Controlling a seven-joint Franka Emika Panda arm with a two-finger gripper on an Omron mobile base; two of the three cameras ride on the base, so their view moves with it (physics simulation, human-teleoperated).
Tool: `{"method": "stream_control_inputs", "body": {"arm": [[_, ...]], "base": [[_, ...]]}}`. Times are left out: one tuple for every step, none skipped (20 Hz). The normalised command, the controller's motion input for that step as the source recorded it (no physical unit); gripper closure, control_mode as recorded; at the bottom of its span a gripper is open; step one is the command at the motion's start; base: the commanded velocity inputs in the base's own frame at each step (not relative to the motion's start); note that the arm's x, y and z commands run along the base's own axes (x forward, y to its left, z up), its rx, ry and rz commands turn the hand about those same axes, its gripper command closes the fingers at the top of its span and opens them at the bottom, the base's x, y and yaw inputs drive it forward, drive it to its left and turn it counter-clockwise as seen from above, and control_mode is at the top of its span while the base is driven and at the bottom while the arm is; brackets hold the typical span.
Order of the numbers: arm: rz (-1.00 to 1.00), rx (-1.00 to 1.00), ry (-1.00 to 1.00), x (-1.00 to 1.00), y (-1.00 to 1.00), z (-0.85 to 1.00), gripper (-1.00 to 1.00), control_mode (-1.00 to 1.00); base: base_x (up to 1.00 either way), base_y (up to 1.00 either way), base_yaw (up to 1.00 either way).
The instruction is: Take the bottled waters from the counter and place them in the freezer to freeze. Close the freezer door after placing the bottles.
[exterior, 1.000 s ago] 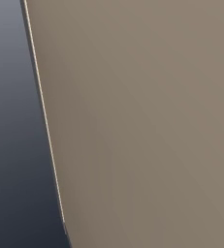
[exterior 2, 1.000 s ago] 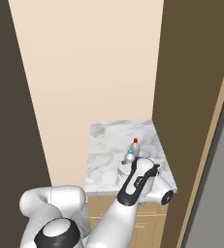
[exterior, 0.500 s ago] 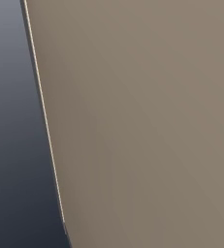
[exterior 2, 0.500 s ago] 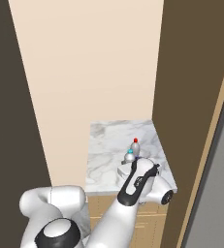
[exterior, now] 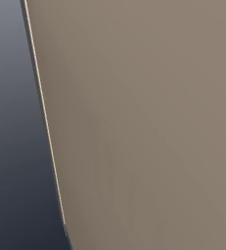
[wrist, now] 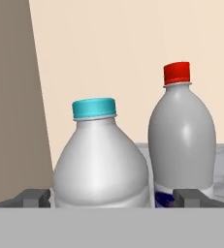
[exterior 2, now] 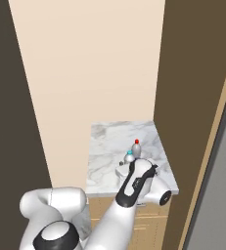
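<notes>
Where the left base view looks forward, a broad flat tan panel [exterior: 144, 122] takes up most of the picture, its pale edge running down at a slant, with a dark grey-blue surface [exterior: 11, 146] to its left. In the right base view the white arm [exterior 2: 119, 210] reaches forward from the lower left over the counter [exterior 2: 104, 146], a white-grey veined marble top above light wooden fronts, set in a niche between dark brown panels against a cream wall [exterior 2: 85, 73]. Both bottles stand upright on the marble near its middle: the teal-capped bottle [exterior 2: 129, 156] nearer the arm, the red-capped bottle [exterior 2: 136, 148] just behind it. The hand hides the lower part of the teal-capped one. In the hand view the gripper [wrist: 114, 197] sits level with the bottles, fingers [wrist: 35, 197] spread wide, one tip on either side of the teal-capped bottle [wrist: 101, 167], which fills the space between them; contact with the pads cannot be told. The red-capped bottle [wrist: 182, 135] stands just beside and behind it, its blue label partly visible low down.
</notes>
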Motion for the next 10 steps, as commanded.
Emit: {"method": "stream_control_inputs", "body": {"arm": [[0.00,0.00,0.00,0.00,0.14,0.00,-1.00,-1.00],[0.00,0.00,0.00,0.00,0.08,0.00,-1.00,-1.00],[0.00,0.00,0.00,0.00,0.05,0.00,1.00,-1.00],[0.00,0.00,0.00,0.00,0.02,0.00,1.00,-1.00],[0.00,0.00,0.00,0.00,0.00,0.00,1.00,-1.00],[0.00,0.00,0.00,0.00,0.00,0.00,1.00,-1.00],[0.00,0.00,0.00,0.00,0.00,0.00,1.00,-1.00],[0.00,0.00,0.00,0.00,0.00,0.00,1.00,-1.00],[0.00,0.00,0.00,0.00,0.00,0.00,1.00,-1.00],[0.00,0.00,0.00,0.00,0.00,0.00,1.00,-1.00]], "base": [[0.00,0.00,0.00],[0.00,0.00,0.00],[0.00,0.00,0.00],[0.00,0.00,0.00],[0.00,0.00,0.00],[0.00,0.00,0.00],[0.00,0.00,0.00],[0.00,0.00,0.00],[0.00,0.00,0.00],[0.00,0.00,0.00]]}}
